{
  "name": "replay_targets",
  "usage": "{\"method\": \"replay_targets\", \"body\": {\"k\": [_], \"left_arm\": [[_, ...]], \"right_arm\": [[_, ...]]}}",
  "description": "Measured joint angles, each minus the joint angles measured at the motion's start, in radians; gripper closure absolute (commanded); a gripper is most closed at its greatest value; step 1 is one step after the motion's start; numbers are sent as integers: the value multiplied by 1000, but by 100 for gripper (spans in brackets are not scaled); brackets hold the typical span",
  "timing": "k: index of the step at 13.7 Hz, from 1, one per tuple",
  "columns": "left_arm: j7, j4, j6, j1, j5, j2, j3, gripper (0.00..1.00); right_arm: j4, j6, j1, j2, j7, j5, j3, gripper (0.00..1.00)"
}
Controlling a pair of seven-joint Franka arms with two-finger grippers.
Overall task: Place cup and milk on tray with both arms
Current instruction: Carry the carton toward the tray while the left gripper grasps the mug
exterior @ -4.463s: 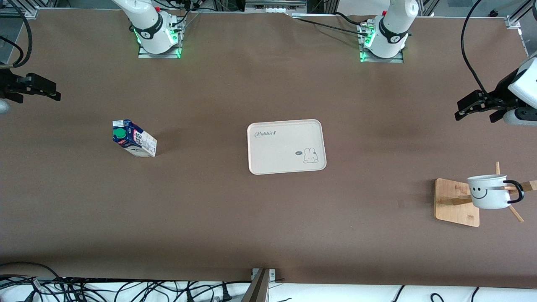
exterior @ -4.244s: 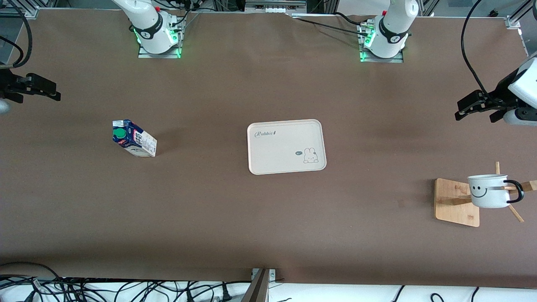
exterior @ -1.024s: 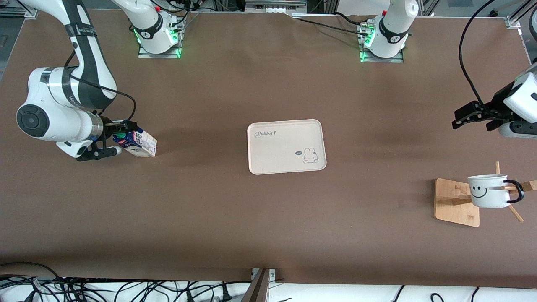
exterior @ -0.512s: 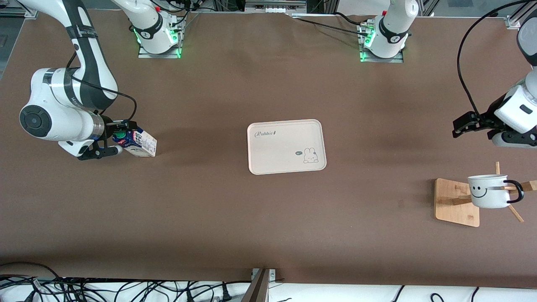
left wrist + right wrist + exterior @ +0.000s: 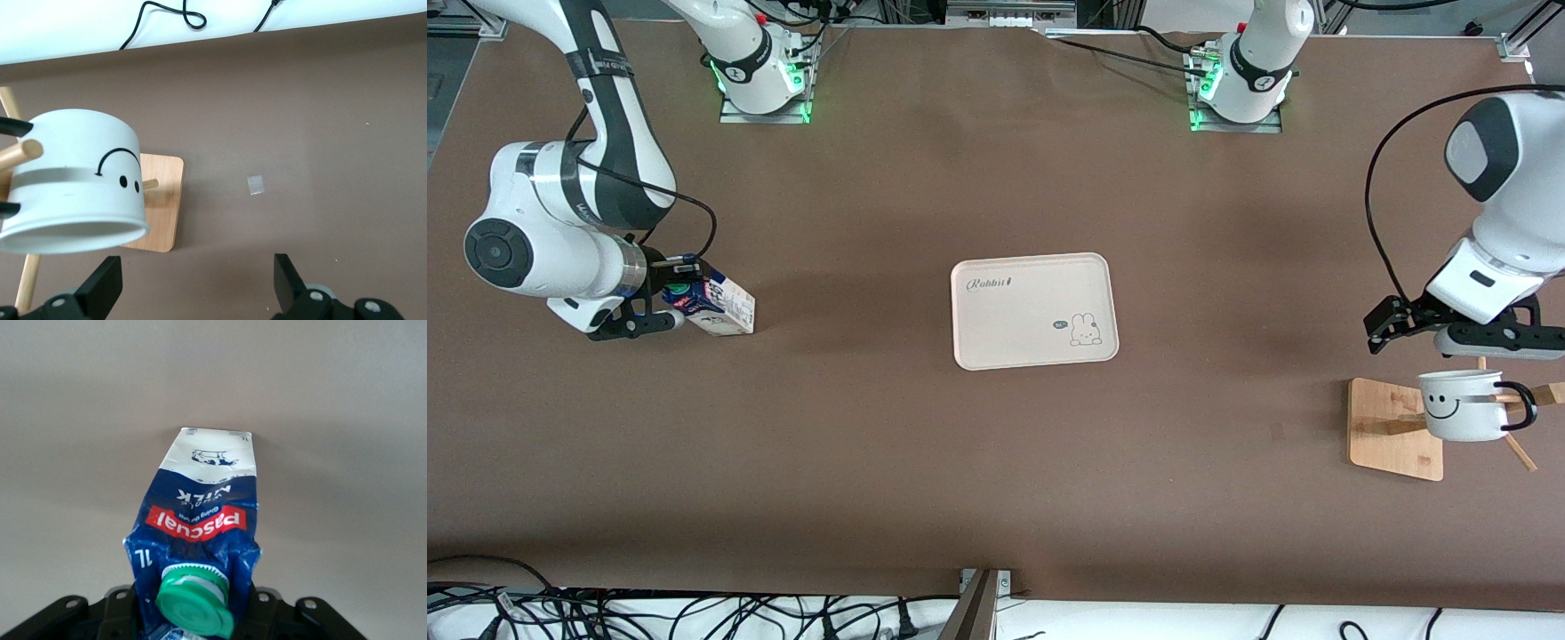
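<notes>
The right hand (image 5: pixel 660 302) has clamped onto the top of the milk (image 5: pixel 716 307), its fingers squeezing the gable just under the green cap (image 5: pixel 195 599), and the soft carton top looks creased there. That is the main worry: a pinch so high on a crumpled ridge could slip or let the carton swing and tip once it is lifted off the desk (image 5: pixel 871 462). The left hand (image 5: pixel 1449 331) hangs wide open and empty just above the cup (image 5: pixel 1463 406), which hangs by its black handle on a peg of the wooden rack (image 5: pixel 1392 429). A poor approach here could knock the cup off its peg or snag the rack. The tray (image 5: pixel 1034 310) lies bare between the two hands, well apart from both, with nothing blocking either path to it.
</notes>
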Motion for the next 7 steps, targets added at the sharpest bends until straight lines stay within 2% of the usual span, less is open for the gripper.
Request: {"method": "replay_targets", "body": {"k": [3, 7], "left_arm": [[0, -3, 92, 2, 65, 39, 11, 0], [1, -3, 163, 3, 73, 79, 12, 0]], "right_arm": [[59, -4, 3, -20, 25, 0, 41, 50], [204, -49, 56, -36, 153, 7, 126, 50]]}}
